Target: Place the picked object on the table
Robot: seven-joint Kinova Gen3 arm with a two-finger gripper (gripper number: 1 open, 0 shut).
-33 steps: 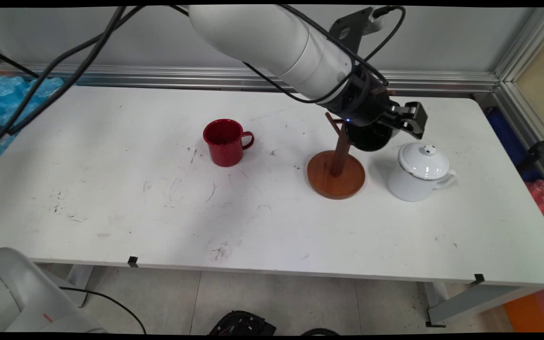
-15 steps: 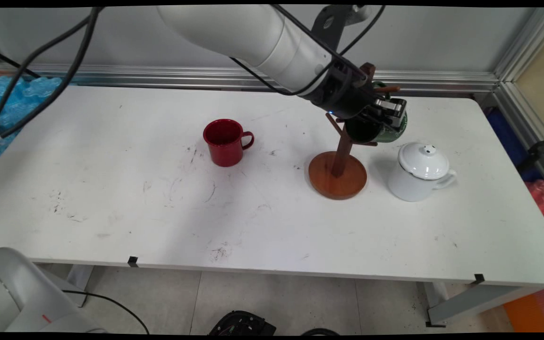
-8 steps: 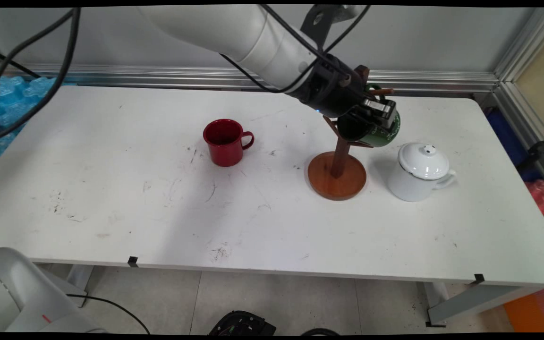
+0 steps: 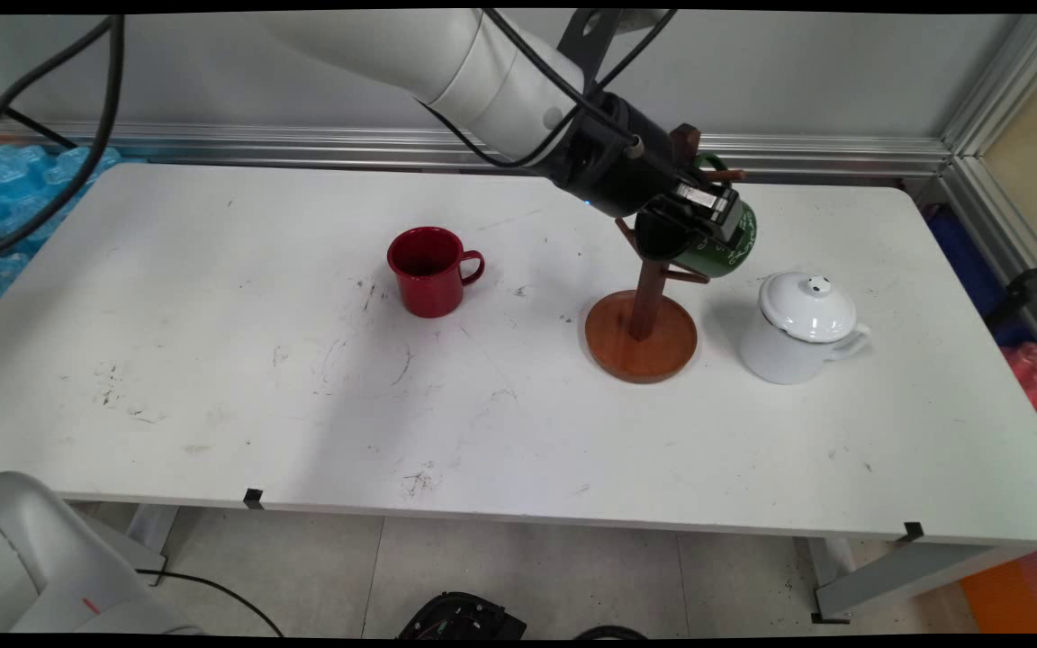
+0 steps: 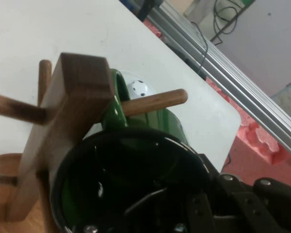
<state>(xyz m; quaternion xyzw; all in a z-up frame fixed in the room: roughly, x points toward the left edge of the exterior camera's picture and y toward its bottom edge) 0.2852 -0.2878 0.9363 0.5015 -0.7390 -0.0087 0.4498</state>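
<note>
Clamped on the green mug (image 4: 718,243), the end effector (image 4: 703,216) has lifted it up the wooden mug tree (image 4: 647,306).

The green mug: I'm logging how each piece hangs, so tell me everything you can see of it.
The green mug is glossy, enamel-looking, dark inside, with pale markings on its side. It is tilted, its mouth toward the hand camera. Its green handle is looped over an upper peg of the wooden rack, close against the post. The gripper has its jaws shut on the rim, one finger inside. It hangs clear of the table, left of the white pot.
</note>
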